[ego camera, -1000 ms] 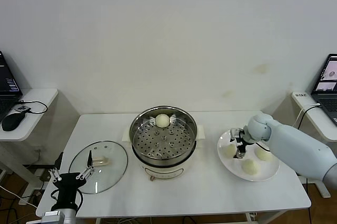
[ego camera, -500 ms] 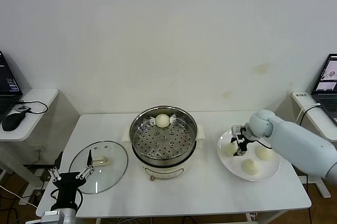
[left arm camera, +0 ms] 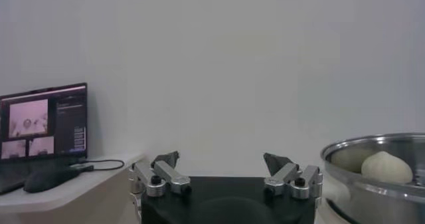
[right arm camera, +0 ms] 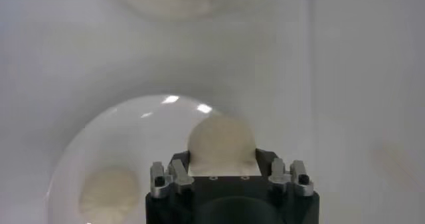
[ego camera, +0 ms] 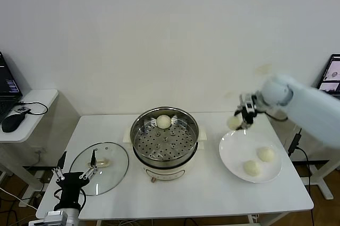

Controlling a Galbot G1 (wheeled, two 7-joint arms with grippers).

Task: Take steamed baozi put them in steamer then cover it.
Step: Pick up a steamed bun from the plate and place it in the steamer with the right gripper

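Right gripper (ego camera: pixel 245 118) is up above the round white plate (ego camera: pixel 234 154), clamped on a smooth cream-white bun (ego camera: pixel 234 122); left gripper (ego camera: pixel 75 174) hangs spread wide by the worktop's (ego camera: pixel 207 194) near-left edge.

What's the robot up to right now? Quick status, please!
Right gripper shut on a baozi, lifted above the plate. Left gripper open, idle by the cover. One bun in the steamer. Path clear.
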